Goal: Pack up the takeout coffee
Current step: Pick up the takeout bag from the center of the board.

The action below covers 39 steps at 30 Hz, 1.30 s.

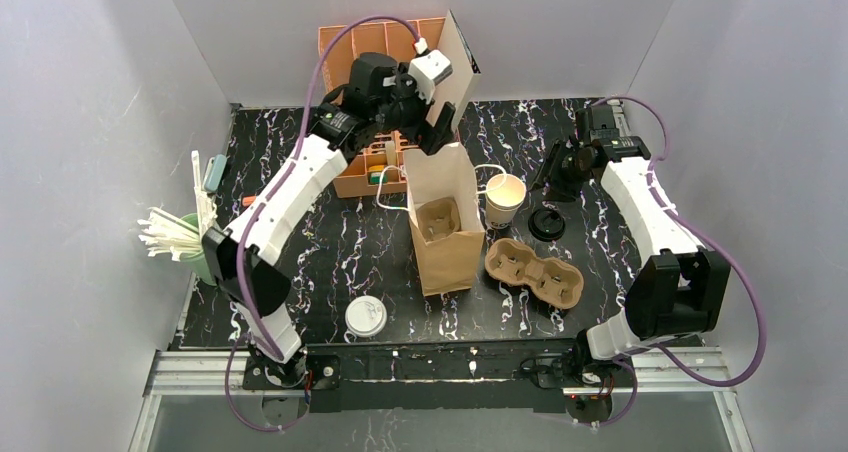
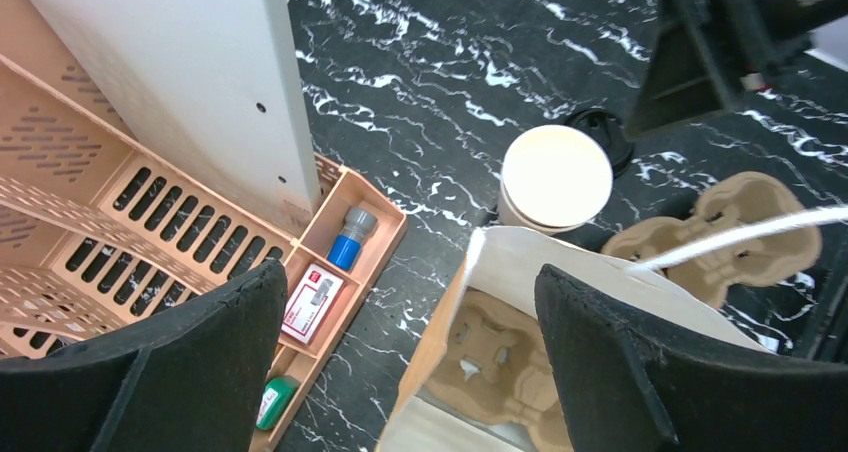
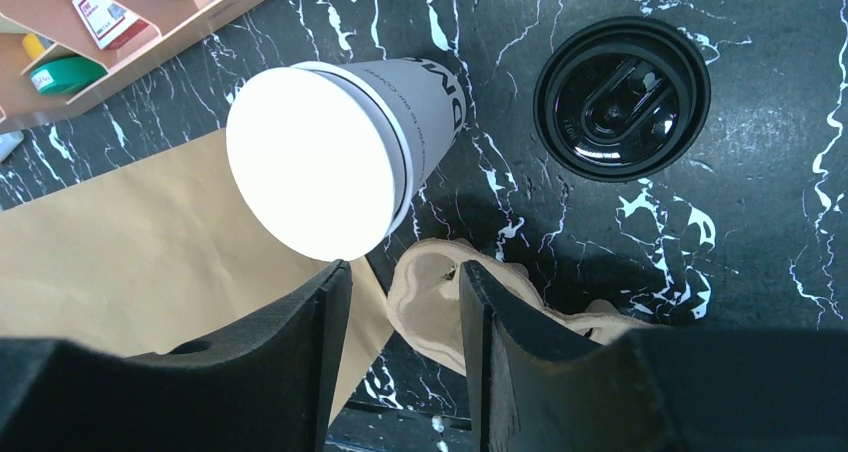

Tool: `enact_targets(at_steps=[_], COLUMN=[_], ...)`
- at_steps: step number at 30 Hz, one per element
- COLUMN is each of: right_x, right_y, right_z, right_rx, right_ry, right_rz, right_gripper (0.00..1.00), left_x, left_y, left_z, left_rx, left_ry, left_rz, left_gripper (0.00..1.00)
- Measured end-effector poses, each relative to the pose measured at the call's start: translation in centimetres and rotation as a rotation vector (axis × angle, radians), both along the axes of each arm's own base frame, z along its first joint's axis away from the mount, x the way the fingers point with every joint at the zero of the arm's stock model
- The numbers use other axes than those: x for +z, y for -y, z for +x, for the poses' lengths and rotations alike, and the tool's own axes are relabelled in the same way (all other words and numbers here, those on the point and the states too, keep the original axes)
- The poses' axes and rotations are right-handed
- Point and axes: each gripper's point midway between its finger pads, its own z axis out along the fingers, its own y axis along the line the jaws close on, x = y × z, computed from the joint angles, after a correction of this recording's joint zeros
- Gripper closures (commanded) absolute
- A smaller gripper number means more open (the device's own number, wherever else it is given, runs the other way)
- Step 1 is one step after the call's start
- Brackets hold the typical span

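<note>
The takeout coffee cup [image 1: 505, 200], white paper with a pale cream inside, stands upright and uncovered just right of the brown paper bag [image 1: 447, 234]. Its black lid [image 1: 546, 222] lies flat on the table to the cup's right. In the right wrist view the cup [image 3: 340, 152] and black lid [image 3: 622, 97] lie ahead of my right gripper [image 3: 400, 292], which is open and empty. My left gripper [image 2: 410, 312] hovers wide open above the bag's [image 2: 520, 262] rear edge, holding nothing. A cardboard cup carrier [image 2: 500, 362] sits inside the bag.
A second cardboard carrier [image 1: 533, 270] lies right of the bag. An orange organiser [image 1: 362, 177] stands at the back. A flat white lid [image 1: 366, 315] lies near the front, and a green cup of straws [image 1: 185, 237] stands at the left edge.
</note>
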Motion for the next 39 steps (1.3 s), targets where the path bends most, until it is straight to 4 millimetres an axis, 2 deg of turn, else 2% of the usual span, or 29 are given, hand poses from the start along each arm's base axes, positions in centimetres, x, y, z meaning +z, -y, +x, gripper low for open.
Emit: enact_targets(at_steps=[4,7,10,13,18,20,23,24,27,32,35,39], right_x=[0.4,0.5,0.4,0.4,0.4,0.4,0.4,0.5,0.8,1.1,1.3,1.7], right_y=[-0.2,-0.2,-0.3,-0.3,-0.3,-0.3,-0.3,-0.4,-0.6,-0.9,-1.2,-1.6], right_z=[0.4,0.6,0.5,0.4,0.4,0.4,0.4,0.4,0.5,0.7,0.9,1.1], right_rx=[0.011,0.014,0.021,0.026,0.03,0.031,0.032,0.033,0.039,0.047,0.054,0.065], right_ry=[0.01,0.015,0.012,0.009,0.009,0.01,0.012,0.014,0.023,0.036,0.05,0.075], right_rz=[-0.006,-0.009,-0.012,-0.014,-0.016,-0.017,-0.016,-0.016,-0.013,-0.01,-0.005,-0.002], right_gripper=[0.47,0.47,0.47,0.47,0.49,0.5,0.51,0.51,0.52,0.53,0.54,0.54], left_x=[1.8,1.3,-0.4,-2.9,-6.5,-7.4,-7.8,-7.7,-6.9,-3.6,-2.0,-0.8], left_y=[-0.6,-0.8,-0.8,-0.6,-0.5,-0.5,-0.6,-0.6,-0.7,-0.6,-1.2,-2.6], left_z=[-2.1,-2.9,-2.9,-2.4,-0.7,-0.4,-0.6,-0.7,-1.0,-1.2,-2.2,-5.1], left_rx=[-0.036,-0.054,-0.065,-0.069,-0.044,-0.042,-0.047,-0.052,-0.07,-0.08,-0.076,-0.077], left_ry=[0.017,0.004,-0.03,-0.076,-0.138,-0.153,-0.165,-0.167,-0.157,-0.082,-0.044,-0.015], left_rz=[-0.029,-0.02,0.01,0.059,0.141,0.161,0.172,0.174,0.182,0.166,0.165,0.157], left_gripper=[0.1,0.14,0.18,0.21,0.35,0.51,0.96,1.0,1.0,1.0,1.0,1.0])
